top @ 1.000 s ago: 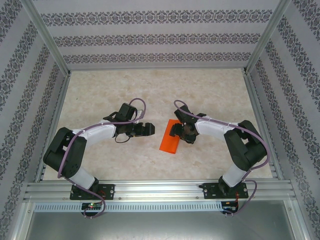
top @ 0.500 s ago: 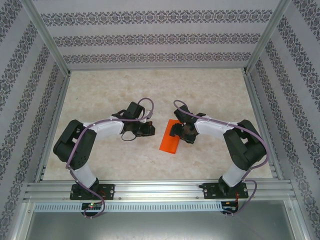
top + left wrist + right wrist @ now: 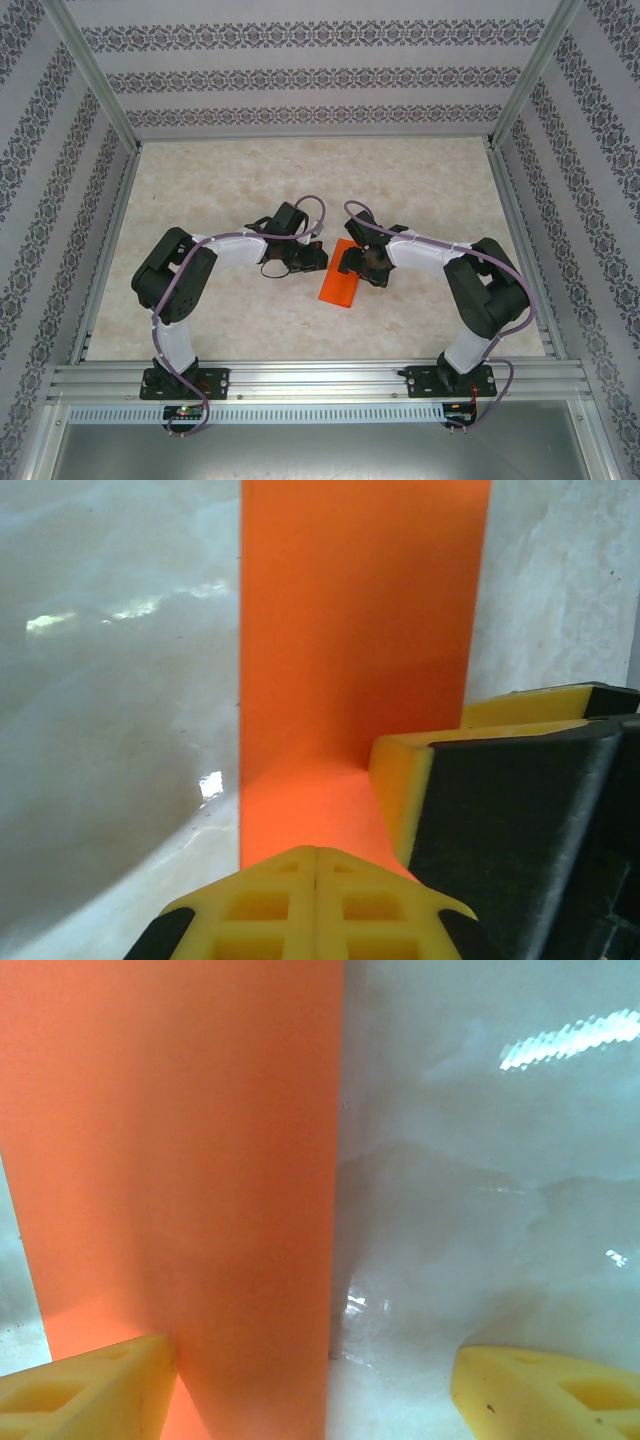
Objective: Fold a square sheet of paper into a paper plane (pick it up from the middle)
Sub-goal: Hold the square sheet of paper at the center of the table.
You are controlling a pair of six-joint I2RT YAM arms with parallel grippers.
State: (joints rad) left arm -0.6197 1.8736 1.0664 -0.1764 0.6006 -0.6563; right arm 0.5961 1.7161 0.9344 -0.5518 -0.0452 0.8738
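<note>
Top external view: the orange sheet of paper (image 3: 336, 288), folded into a long strip, lies flat on the table (image 3: 420, 185) between both arms. The left gripper (image 3: 316, 256) is closed tight at the strip's left edge. The right gripper (image 3: 349, 263) is open wide, with one finger (image 3: 90, 1390) on the paper.

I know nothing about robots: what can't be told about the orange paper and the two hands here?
Top view: the far end of the orange paper lies partly under the right hand; its creases are too small to read.
Left wrist view: the shut left hand covers the paper's near part; whether it pinches the paper cannot be told.
Right wrist view: the picture's edges cut the paper off, so its full shape is unknown.
</note>
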